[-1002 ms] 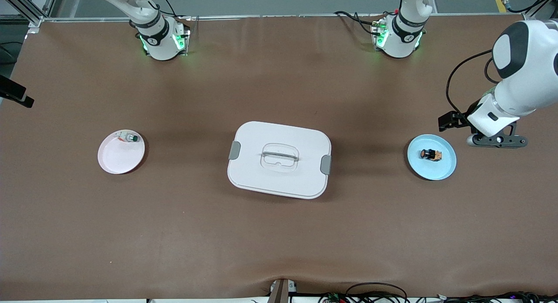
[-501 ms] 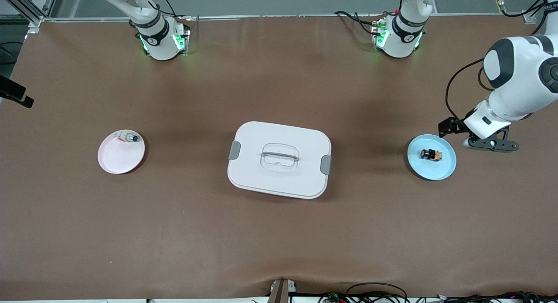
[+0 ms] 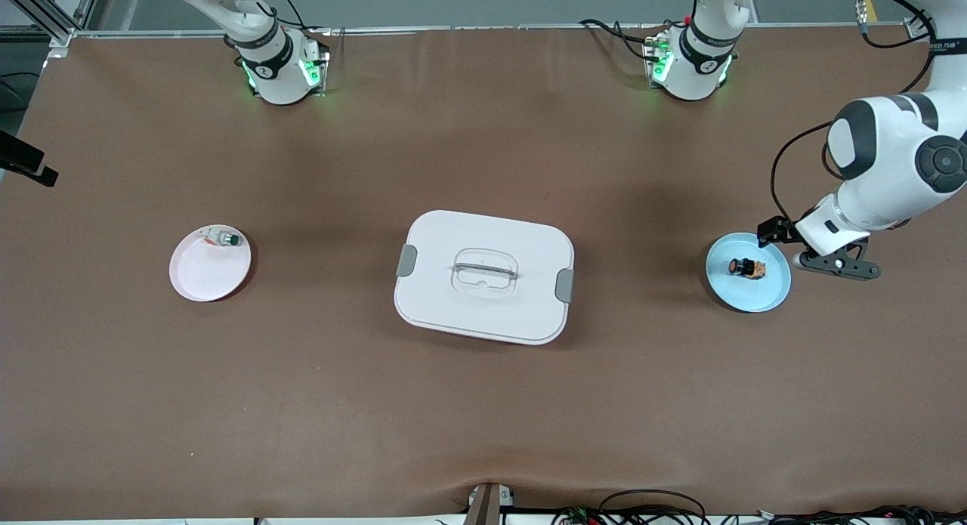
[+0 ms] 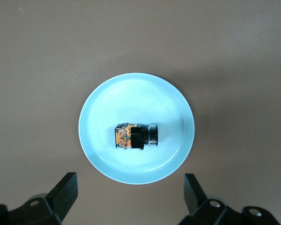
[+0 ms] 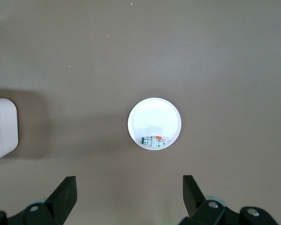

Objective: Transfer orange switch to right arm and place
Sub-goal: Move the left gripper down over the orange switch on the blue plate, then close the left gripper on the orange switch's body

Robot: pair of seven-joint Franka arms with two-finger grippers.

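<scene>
- Both sets of jaws are spread wide with nothing between them: the left gripper (image 4: 129, 187) shows its two dark fingers (image 4: 65, 190) apart at the lower edge of the left wrist view, and the right gripper (image 5: 126, 190) shows the same at the lower edge of the right wrist view.
- At the right of the front view, the left gripper (image 3: 786, 247) hangs over the edge of the blue plate (image 3: 770, 292), at the side toward the left arm's end of the table.
- On that blue plate (image 4: 175, 105) lies the orange switch (image 4: 136, 137), on its side near the middle of the dish, its black barrel and orange part both visible in the left wrist view.
- Right of centre in the front view, the orange switch (image 3: 746, 267) appears as a small dark and orange piece on the plate.
- At centre frame in the front view sits a white box (image 3: 483, 276) with a closed lid, grey clips at two ends and a moulded handle on top.
- Left of centre in the front view is a pale pink plate (image 3: 204, 276) with a small green-capped button (image 3: 227, 239) at its upper rim.
- From the right wrist view, the same plate (image 5: 154, 115) sits mid-frame with the button (image 5: 153, 140) near its edge, and a corner of the white box (image 5: 2, 129) shows at the left edge.
- Only the right gripper's dark finger tip shows, at the left edge of the front view; the arm waits high over the pale plate.
</scene>
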